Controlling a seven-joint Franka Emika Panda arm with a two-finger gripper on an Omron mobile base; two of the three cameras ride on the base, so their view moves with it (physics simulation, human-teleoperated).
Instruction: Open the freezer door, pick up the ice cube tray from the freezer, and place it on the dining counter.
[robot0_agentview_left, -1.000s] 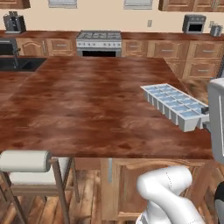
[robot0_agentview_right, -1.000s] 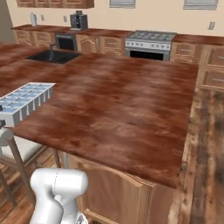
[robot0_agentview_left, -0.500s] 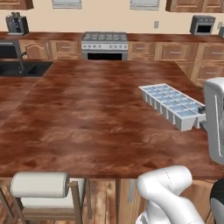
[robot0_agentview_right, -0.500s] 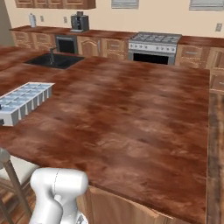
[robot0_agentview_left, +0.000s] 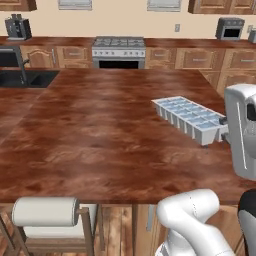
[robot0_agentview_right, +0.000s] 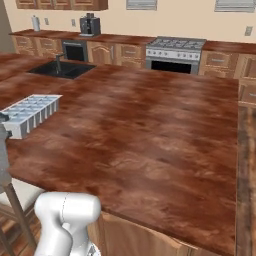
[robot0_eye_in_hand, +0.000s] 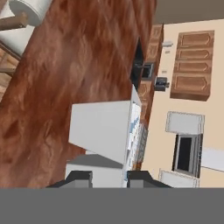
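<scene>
Ice cube tray (robot0_agentview_left: 190, 118) near end held in the gripper, stool (robot0_agentview_left: 47, 214) cut by bottom edge

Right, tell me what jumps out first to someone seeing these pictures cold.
The ice cube tray, pale with blue cells, stands out against the dark glossy dining counter; it sits at the counter's right side in the left base view, and the gripper is shut on its near end. Behind, a steel stove sits in the middle of the wall counter, with a black sink let into the counter to the left.
</scene>
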